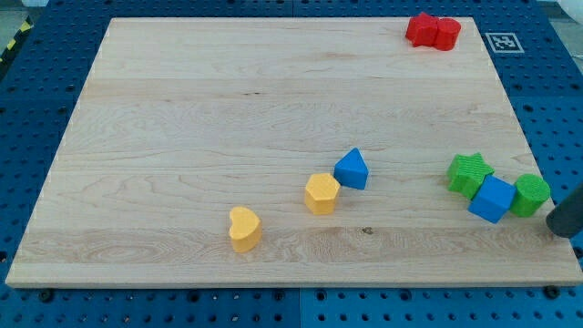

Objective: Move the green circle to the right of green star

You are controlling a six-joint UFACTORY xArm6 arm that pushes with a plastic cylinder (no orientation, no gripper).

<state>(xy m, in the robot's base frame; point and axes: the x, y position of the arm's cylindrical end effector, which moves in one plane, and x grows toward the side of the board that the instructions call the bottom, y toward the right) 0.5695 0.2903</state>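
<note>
The green circle (531,194) sits near the board's right edge. A blue cube (493,199) lies touching it on its left. The green star (468,173) is just up and left of the cube, touching it. My tip (567,230) shows as a dark rod end at the view's right edge, just right of and below the green circle, apart from it.
A blue triangular block (352,169) and a yellow hexagon (322,193) lie mid-board, a yellow heart (244,229) lower left of them. Two red blocks (433,31) touch each other at the top right. The wooden board (182,109) rests on a blue pegboard.
</note>
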